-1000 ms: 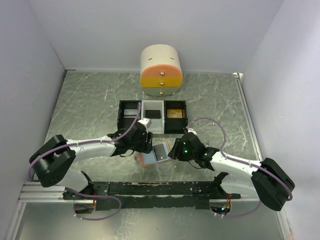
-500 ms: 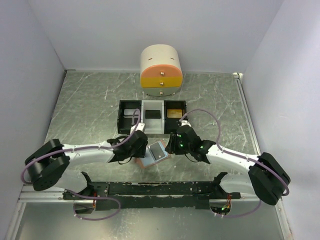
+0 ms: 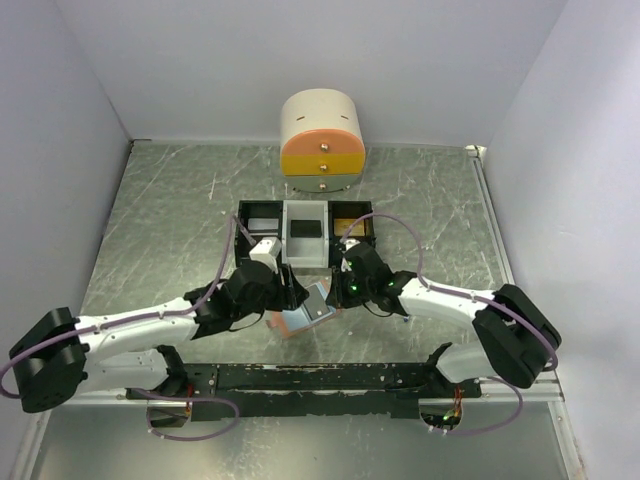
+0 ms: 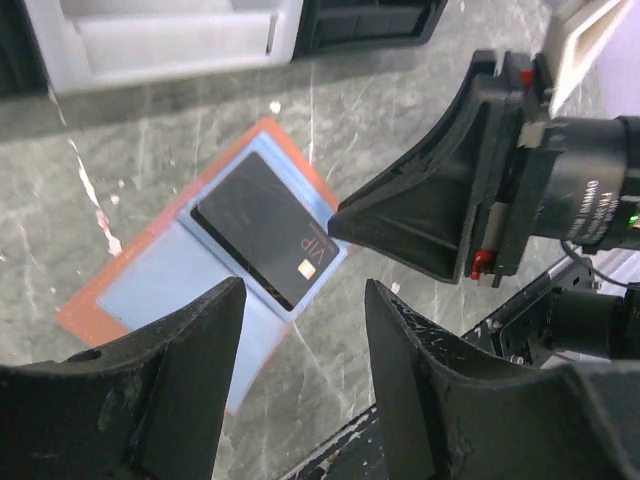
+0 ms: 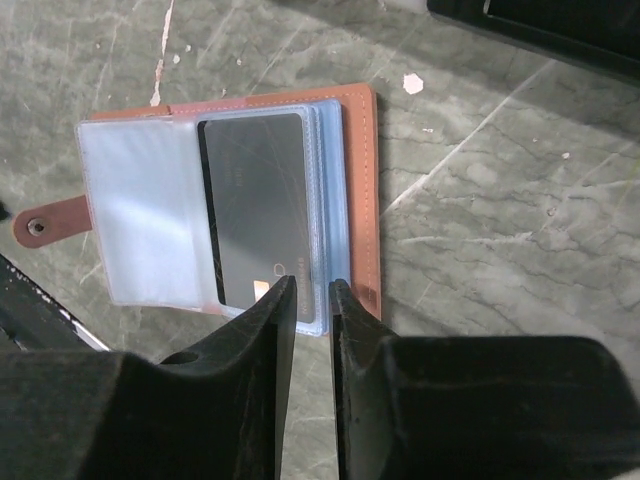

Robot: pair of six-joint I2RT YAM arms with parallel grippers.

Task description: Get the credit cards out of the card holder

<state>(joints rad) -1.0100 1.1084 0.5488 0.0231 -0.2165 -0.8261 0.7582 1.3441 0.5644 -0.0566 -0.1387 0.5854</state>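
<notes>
The card holder (image 5: 360, 190) lies open on the table, tan-brown with light blue lining; it also shows in the top view (image 3: 300, 318) and the left wrist view (image 4: 105, 295). A dark credit card (image 5: 262, 210) marked VIP (image 4: 265, 228) sits in its clear sleeve. My right gripper (image 5: 312, 285) is all but shut, a thin slit between the fingers, with its tips over the sleeve's outer edge (image 3: 337, 289). My left gripper (image 4: 305, 300) is open and empty, hovering over the holder's back left edge.
Black-and-white compartment trays (image 3: 283, 262) stand just behind the holder, with a black card (image 3: 306, 228) in the white one and an orange-gold card (image 3: 352, 224) in the right one. A cream, orange and yellow drawer unit (image 3: 322, 142) stands further back. A black rail (image 3: 320, 378) runs along the near edge.
The left gripper has risen over the holder's left side, the right gripper has slid left onto its right edge. The sleeve with the card has shifted a little.
</notes>
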